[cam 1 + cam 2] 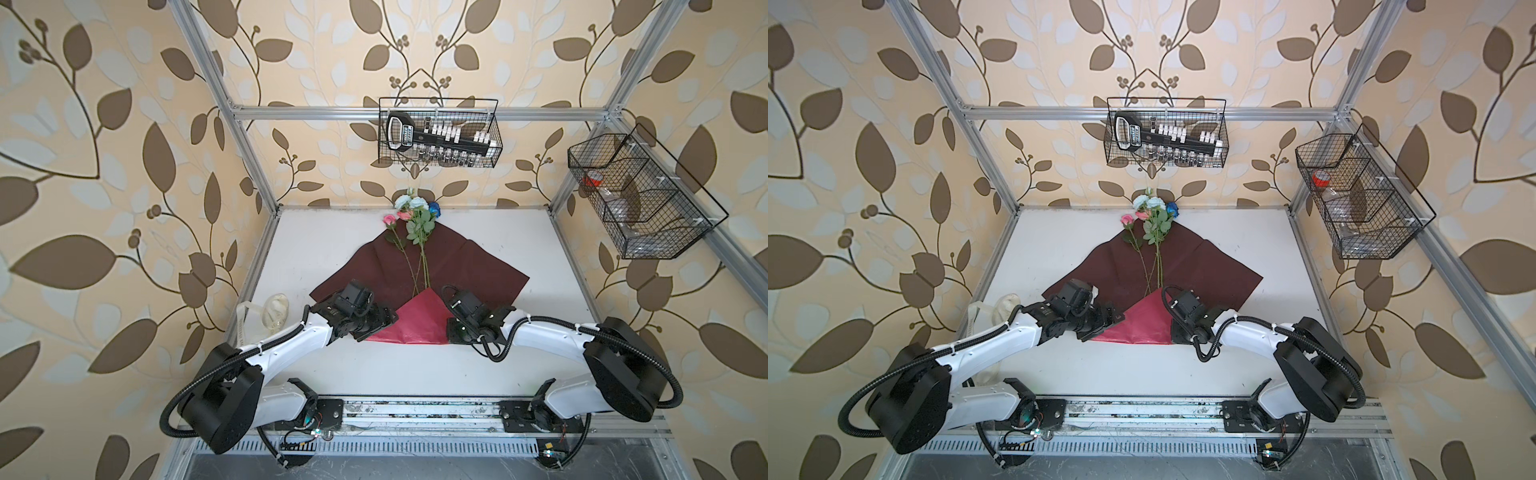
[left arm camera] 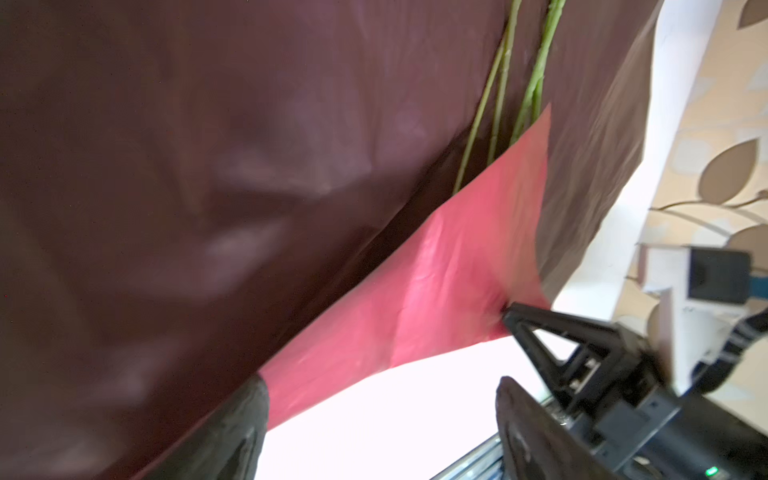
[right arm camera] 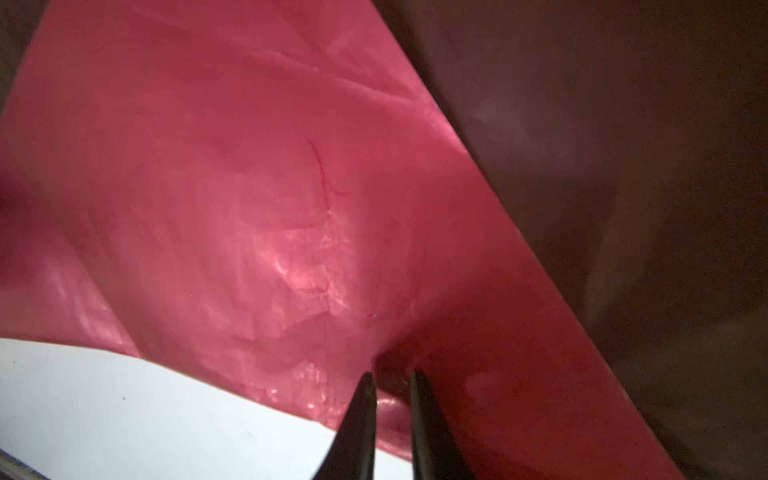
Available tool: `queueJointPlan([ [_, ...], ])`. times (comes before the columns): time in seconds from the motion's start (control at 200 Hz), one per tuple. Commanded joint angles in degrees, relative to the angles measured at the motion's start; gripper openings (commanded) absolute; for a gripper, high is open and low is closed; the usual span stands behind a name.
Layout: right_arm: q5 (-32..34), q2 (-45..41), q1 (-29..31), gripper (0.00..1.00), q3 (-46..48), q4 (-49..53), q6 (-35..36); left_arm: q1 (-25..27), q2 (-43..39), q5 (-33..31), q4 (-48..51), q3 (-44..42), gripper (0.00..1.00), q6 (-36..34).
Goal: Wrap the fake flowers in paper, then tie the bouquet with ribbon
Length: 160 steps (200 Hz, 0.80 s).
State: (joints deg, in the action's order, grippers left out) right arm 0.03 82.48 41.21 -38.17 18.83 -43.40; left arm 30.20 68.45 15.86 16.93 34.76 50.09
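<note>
Your white counter (image 1: 374, 374) carries the wrapping and the flowers. On its middle the dark red wrapping sheet (image 1: 469, 266) lies spread like a diamond, clear in both top views. Beyond the sheet's far corner, up on the back rail, hangs a black wire basket (image 1: 386, 158) with a tool set in it.

The sheet's near corner is folded up and over, so a brighter, shiny red flap (image 1: 419, 324) lies on the sheet's near part.

The bouquet of fake flowers (image 1: 417, 232) lies along the sheet's middle line. Its pink, pale-blue and dark-blue blooms reach past the sheet's far corner. The long thin stems run back down the sheet and their ends slip under the tip of the flap.

Your left gripper (image 2: 380, 390) sits at the sheet's near left edge, beside the flap. Its fingers (image 2: 523, 419) stand wide apart, with one of them resting over the flap's end. Nothing is clamped between them.

Your right gripper (image 3: 391, 374) is at the flap's right side. Its fingers (image 3: 361, 415) are almost together and just opening at the flap's edge, where the material puckers around the tips.
</note>
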Motion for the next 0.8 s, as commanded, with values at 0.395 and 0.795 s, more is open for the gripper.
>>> queueJointPlan([
  [0.395,1.63,-4.23,0.09,0.24,-5.41,3.14,4.23,-19.87,-12.28,-4.96,17.89,-2.08,0.99,-5.68],
  [0.795,3.19,3.04,11.07,0.25,-14.19,0.39,7.83,-27.75,-8.68,3.99,11.54,-5.31,0.99,-6.40],
])
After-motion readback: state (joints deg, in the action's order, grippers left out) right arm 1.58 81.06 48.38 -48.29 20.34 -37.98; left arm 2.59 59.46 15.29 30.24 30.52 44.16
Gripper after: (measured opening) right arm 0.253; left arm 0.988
